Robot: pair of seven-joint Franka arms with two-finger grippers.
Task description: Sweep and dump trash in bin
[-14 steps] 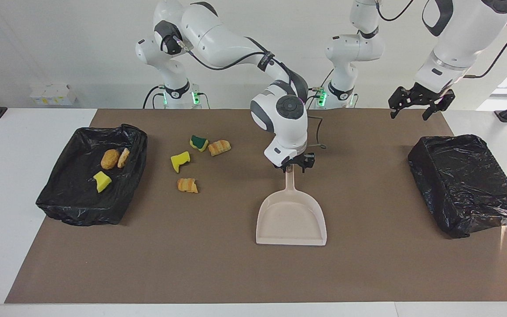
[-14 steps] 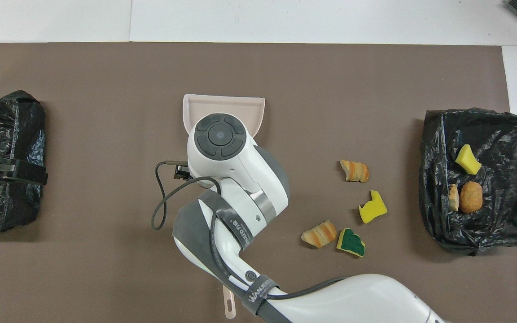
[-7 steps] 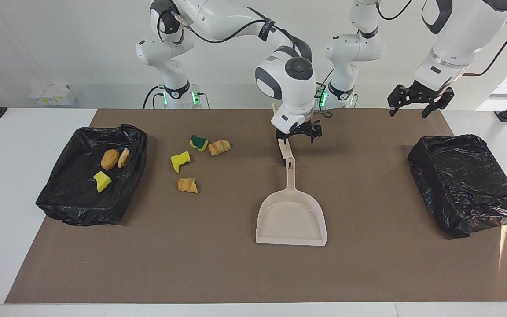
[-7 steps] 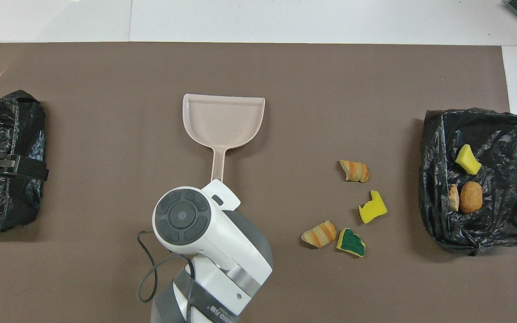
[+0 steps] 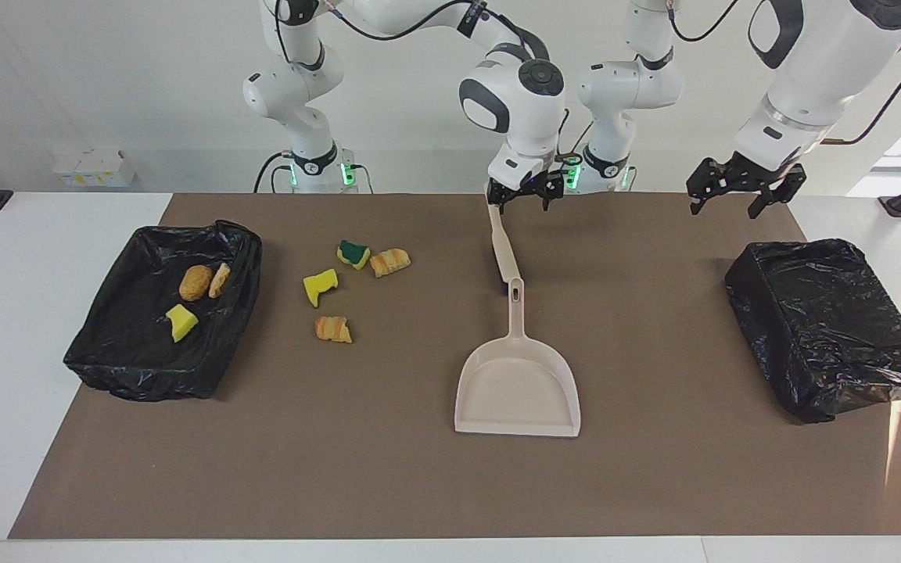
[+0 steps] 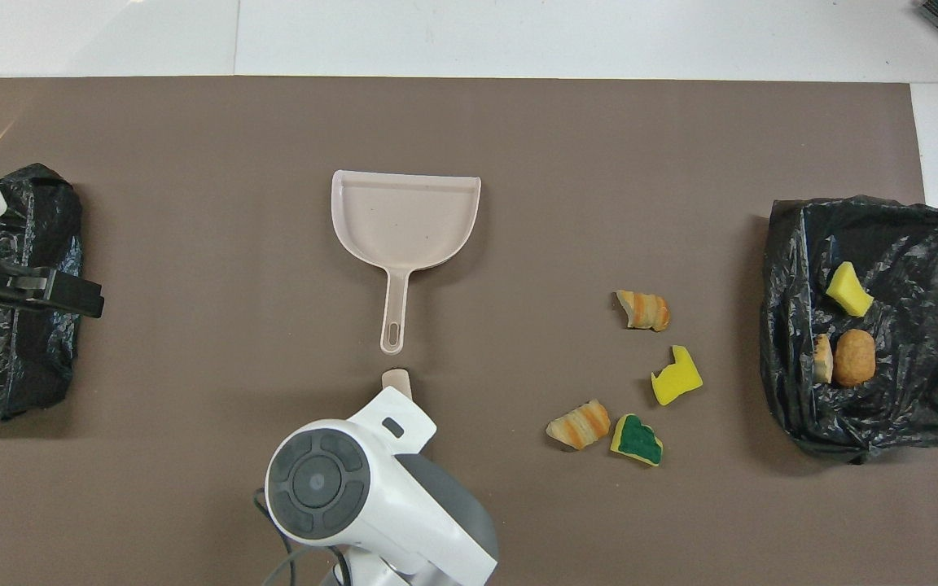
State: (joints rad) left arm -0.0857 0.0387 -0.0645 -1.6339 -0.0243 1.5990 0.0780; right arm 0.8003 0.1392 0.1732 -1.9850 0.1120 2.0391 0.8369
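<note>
Dustpan (image 5: 518,387) is lying flat mid-mat, pan mouth pointing away from the robots, handle toward them. Brush (image 5: 502,249) is lying just robot-side of the dustpan's handle tip, its handle running back toward the bases. Right gripper (image 5: 526,193) is hanging above the brush's robot-side end, fingers spread wide, holding nothing; whether it is touching the brush cannot be told. Left gripper (image 5: 740,185) is hanging over the mat's edge by the lined bin (image 5: 830,324) at the left arm's end, fingers apart, holding nothing. Trash: four scraps (image 5: 333,328) are lying loose on the mat between the dustpan and the other bin (image 5: 157,367), well apart from both sets of fingers; three more pieces (image 5: 195,282) are sitting inside that bin at the right arm's end.
</note>
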